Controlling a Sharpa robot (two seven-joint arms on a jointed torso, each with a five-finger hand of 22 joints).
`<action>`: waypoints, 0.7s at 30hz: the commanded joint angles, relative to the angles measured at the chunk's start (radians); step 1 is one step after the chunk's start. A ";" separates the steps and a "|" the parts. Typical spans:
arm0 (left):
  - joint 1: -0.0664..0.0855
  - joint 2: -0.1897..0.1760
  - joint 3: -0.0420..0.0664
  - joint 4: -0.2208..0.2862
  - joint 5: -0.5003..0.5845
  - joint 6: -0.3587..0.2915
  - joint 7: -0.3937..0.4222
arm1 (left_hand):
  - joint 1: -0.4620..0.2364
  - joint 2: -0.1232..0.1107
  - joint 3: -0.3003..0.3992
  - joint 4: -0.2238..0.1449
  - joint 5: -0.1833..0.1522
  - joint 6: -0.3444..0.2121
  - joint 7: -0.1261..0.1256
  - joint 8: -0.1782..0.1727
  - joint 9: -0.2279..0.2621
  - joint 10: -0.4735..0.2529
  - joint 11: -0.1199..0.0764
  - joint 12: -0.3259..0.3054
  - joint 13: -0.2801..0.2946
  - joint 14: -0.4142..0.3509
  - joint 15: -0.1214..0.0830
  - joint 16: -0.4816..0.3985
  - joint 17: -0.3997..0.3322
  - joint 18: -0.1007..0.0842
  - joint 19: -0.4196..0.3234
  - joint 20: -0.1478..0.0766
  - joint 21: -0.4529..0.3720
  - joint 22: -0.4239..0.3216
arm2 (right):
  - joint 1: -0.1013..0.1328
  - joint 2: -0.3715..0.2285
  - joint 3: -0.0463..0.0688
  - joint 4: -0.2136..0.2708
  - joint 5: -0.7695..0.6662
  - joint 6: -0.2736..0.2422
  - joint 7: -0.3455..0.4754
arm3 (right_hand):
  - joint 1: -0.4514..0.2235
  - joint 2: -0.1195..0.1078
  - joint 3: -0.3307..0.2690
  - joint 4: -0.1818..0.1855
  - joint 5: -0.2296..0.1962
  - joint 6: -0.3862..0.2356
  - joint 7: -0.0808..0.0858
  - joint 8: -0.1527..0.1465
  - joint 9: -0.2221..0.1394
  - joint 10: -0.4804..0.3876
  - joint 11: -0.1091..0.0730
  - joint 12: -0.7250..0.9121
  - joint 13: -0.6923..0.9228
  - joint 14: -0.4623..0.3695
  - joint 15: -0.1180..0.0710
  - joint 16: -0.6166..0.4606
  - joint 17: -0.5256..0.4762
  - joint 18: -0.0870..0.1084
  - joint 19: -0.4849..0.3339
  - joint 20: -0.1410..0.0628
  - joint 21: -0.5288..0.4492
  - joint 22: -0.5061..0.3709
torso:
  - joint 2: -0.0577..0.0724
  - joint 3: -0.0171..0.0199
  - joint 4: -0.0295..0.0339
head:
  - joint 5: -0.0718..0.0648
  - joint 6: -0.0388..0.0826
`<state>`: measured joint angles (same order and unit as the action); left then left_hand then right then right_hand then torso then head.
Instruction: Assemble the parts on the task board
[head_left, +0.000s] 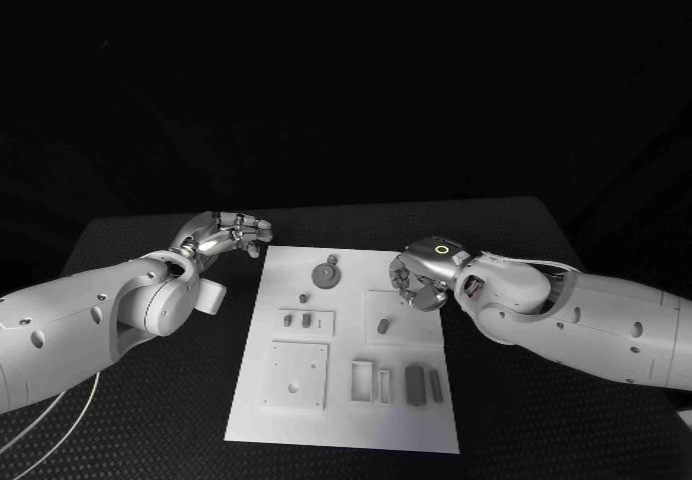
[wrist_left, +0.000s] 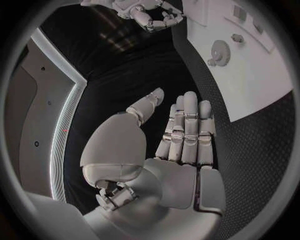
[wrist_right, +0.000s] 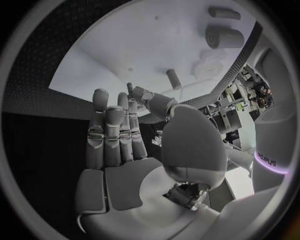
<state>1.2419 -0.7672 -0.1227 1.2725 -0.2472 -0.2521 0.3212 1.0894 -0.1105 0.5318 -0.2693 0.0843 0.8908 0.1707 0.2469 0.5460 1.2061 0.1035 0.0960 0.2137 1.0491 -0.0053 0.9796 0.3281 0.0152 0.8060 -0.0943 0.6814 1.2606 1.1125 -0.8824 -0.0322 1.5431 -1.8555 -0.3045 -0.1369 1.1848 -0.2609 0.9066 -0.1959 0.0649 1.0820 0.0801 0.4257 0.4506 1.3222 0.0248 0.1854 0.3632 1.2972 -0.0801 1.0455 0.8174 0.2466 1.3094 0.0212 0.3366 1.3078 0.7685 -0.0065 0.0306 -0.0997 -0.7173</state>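
Task board (head_left: 346, 400) flat on black bench (head_left: 144, 240), between both arms. Grey parts on it: gear (head_left: 329, 272) near far edge, small peg (head_left: 384, 325) mid-board, slim blocks (head_left: 415, 384) toward near right. Left hand (head_left: 228, 236) just off board's far-left corner, over bench, fingers apart, grasping nothing. Right hand (head_left: 423, 275) above board's far-right area, fingers curled, mostly closed.

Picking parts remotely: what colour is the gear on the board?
Grey, the gear against the white task board; clearest in the head view.
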 joint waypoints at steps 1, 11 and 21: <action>0.001 0.001 0.001 0.000 0.005 0.001 0.004 | -0.010 0.002 -0.004 0.000 0.002 -0.007 -0.002 -0.005 -0.001 -0.007 0.001 -0.005 -0.001 0.007 0.002 -0.004 0.001 0.015 0.007 -0.008 -0.006 0.001 | 0.005 -0.002 0.004 0.018 0.096 0.025 0.039 | -0.004 -0.003 0.000 0.001 0.006 0.008 0.002 -0.001 0.001 0.004 0.000 0.001 0.004 -0.005 -0.006 0.005 -0.002 0.015 0.004 0.000 0.003 0.005 | 0.000 -0.0005 -0.0011 | 0.006 0.003; 0.001 0.014 0.001 -0.023 0.011 -0.003 0.008 | -0.010 0.002 -0.004 0.000 0.002 -0.008 -0.002 -0.005 -0.001 -0.007 0.001 -0.005 -0.002 0.008 0.002 -0.004 0.002 0.015 0.008 -0.008 -0.006 0.001 | 0.012 0.051 0.006 0.050 0.243 -0.129 0.113 | -0.010 0.010 -0.013 -0.009 0.022 0.004 0.003 -0.006 0.004 -0.001 0.002 -0.005 0.010 -0.010 -0.004 0.007 -0.007 0.015 0.002 0.000 -0.001 0.007 | -0.001 -0.0009 0.0022 | 0.042 0.012; 0.002 0.040 0.001 -0.053 0.017 -0.016 0.015 | -0.010 0.001 -0.004 0.000 0.002 -0.007 -0.002 -0.005 -0.001 -0.006 0.001 -0.005 -0.001 0.008 0.002 -0.005 0.002 0.015 0.009 -0.008 -0.007 0.001 | 0.003 0.162 -0.004 0.023 0.203 -0.114 0.126 | -0.015 0.020 -0.027 -0.022 0.037 0.003 0.004 -0.008 0.006 -0.001 0.002 -0.009 0.016 -0.011 -0.004 0.009 -0.012 0.015 0.003 0.000 -0.003 0.008 | -0.001 -0.0027 0.0030 | 0.096 0.009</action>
<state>1.2425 -0.7316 -0.1225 1.2209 -0.2406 -0.2580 0.3225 1.0894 -0.1105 0.5318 -0.2693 0.0843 0.8908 0.1707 0.2469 0.5461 1.2065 0.1031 0.0960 0.2138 1.0490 -0.0053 0.9797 0.3289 0.0151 0.8059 -0.0942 0.6814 1.2605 1.1204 -0.7231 -0.0340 1.5715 -1.6403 -0.4065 -0.0398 1.1660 -0.2525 0.8844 -0.2180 0.0976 1.0816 0.0803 0.4207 0.4566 1.3216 0.0247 0.1798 0.3785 1.2946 -0.0823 1.0491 0.8064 0.2469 1.3088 0.0218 0.3366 1.3076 0.7675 -0.0087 0.0329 -0.0150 -0.7078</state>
